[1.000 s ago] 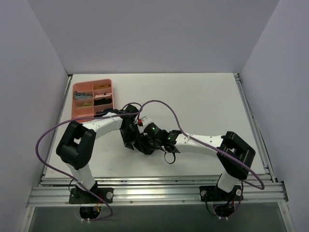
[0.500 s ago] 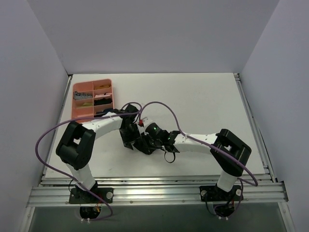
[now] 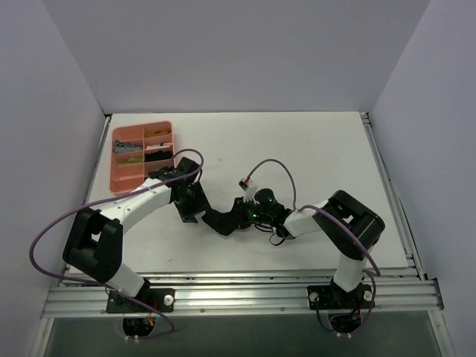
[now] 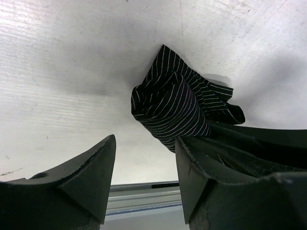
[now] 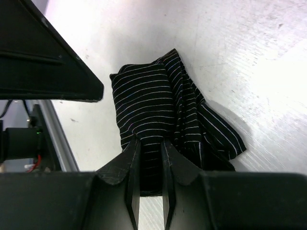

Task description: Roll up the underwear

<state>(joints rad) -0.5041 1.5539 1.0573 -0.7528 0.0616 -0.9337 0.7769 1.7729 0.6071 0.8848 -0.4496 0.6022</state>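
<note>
Right side: my right gripper (image 5: 149,148) has its fingers nearly together, pinching a fold of the underwear (image 5: 148,108). 
Left side: my left gripper (image 4: 144,143) has its fingers spread, gripping nothing, with the striped fabric just ahead. 
The underwear lies crumpled on the white table (image 3: 320,149) between both grippers, well apart from the pink tray (image 3: 125,175).

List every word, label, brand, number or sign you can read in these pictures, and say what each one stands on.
No text can be read in any view.
On the underwear: only thin pale stripes, with no tag, brand or size mark showing.
On the pink divided tray: no lettering shows, and what lies in its compartments is too small to read.
</note>
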